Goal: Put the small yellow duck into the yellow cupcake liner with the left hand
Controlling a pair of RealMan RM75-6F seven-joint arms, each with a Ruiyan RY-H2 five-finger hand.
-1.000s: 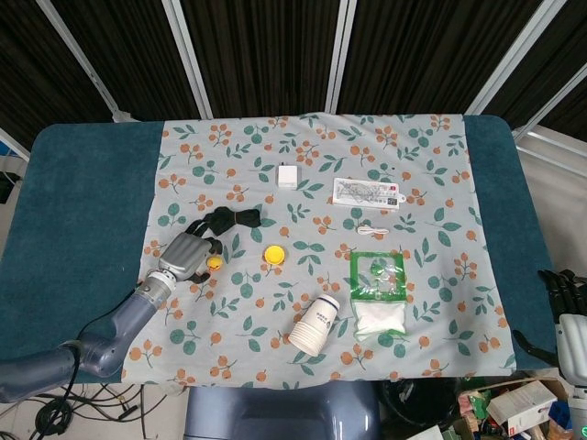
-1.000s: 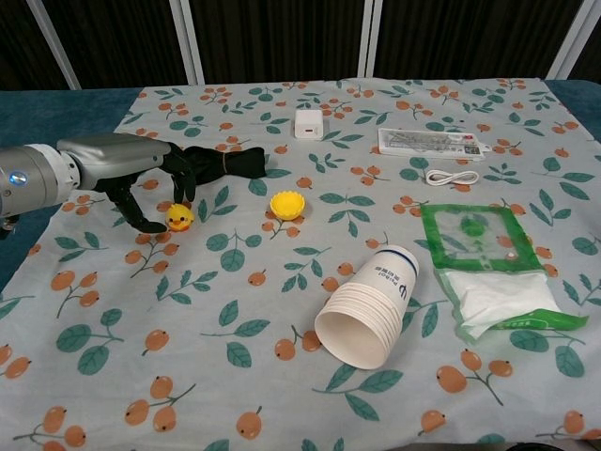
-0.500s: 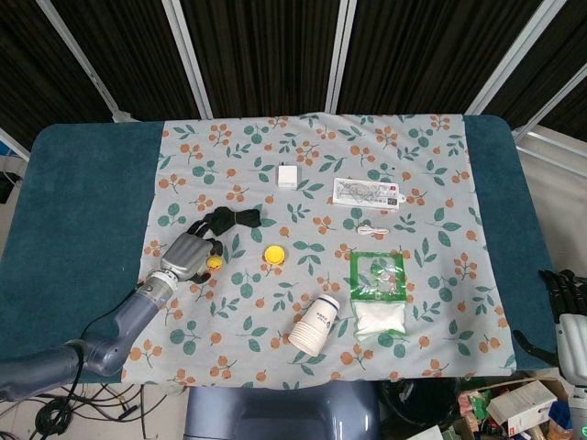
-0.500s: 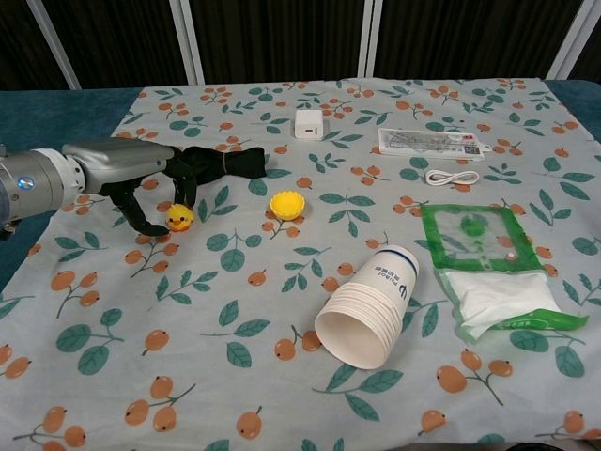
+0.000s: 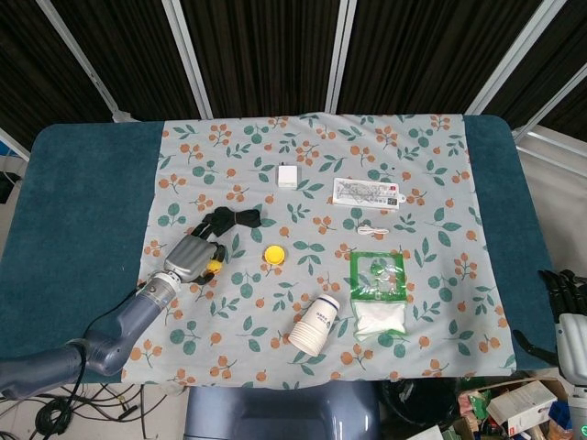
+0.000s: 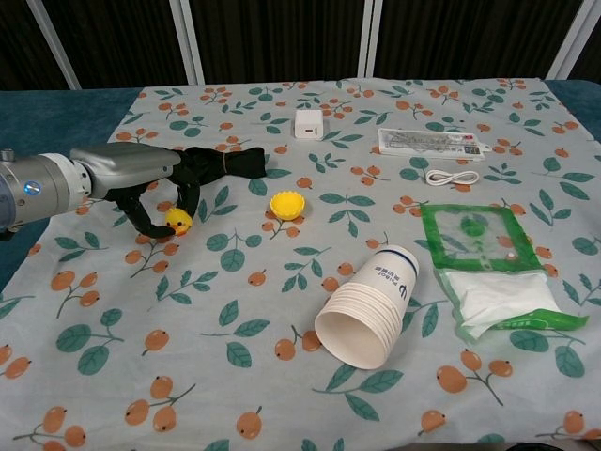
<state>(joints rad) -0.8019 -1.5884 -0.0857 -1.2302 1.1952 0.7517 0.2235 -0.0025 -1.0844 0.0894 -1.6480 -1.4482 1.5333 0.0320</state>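
Note:
The small yellow duck sits on the floral cloth at the left. My left hand lies over it, thumb on its near-left side and fingers curled down on its far-right side, pinching it and partly hiding it. The yellow cupcake liner stands upright and empty a short way to the right of the duck. My right hand hangs off the table's right edge with its fingers spread, holding nothing.
A black cloth item lies just behind the left hand. A stack of paper cups lies on its side near the front. A green-edged bag, white cable, flat packet and white charger lie to the right and rear.
My left hand has shifted slightly right and its fingers have curled in around the duck. The duck has barely moved. The right hand is still.

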